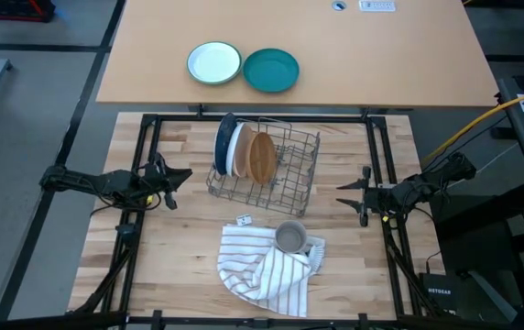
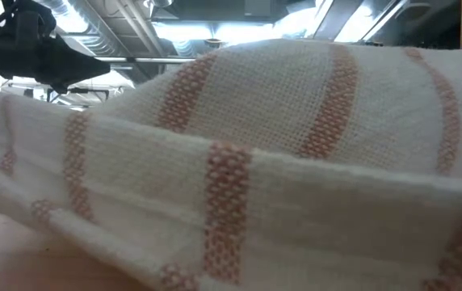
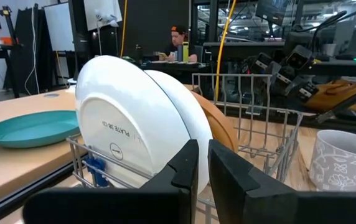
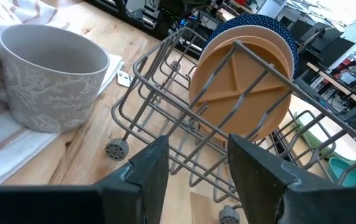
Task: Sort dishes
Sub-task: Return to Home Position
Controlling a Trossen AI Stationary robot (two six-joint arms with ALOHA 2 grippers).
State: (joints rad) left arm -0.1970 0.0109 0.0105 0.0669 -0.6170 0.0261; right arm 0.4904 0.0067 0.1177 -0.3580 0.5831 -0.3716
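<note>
Right now four plates stand on edge in the rack (image 1: 285,179), which sits mid-desk (image 1: 399,275) toward the far edge. They fill the rack's left end, side by side. The blue plate (image 1: 223,144) is outermost, nearest the left arm. The white plate (image 1: 239,149) is second, the tan plate (image 1: 262,158) third and a brown plate is inmost. The rest of the rack is bare wire.

L gripper (image 3: 203,155) hangs over the desk's left side, well apart from the rack and level w/ it. Its fingers are all but closed, only a thin slit between them, and hold nothing. It faces the blue plate's pale back.

R gripper (image 4: 198,146) mirrors it over the right side, near the rack's right end but not touching. Its fingers are parted w/ a clear gap and hold nothing.

Toward the near edge, approx centre, a striped towel (image 1: 262,270) lies crumpled. A grey mug (image 1: 289,236) stands upright on the towel's far part, mouth up. A small tag (image 1: 243,220) lies on bare wood just beside the towel's far left corner.

Beyond the desk is a second table (image 1: 381,55). On it, near its front edge, are a white bowl (image 1: 214,63) and a teal plate (image 1: 270,71), just beside each other. In the left wrist view a person (image 3: 178,46) sits in the room behind.
</note>
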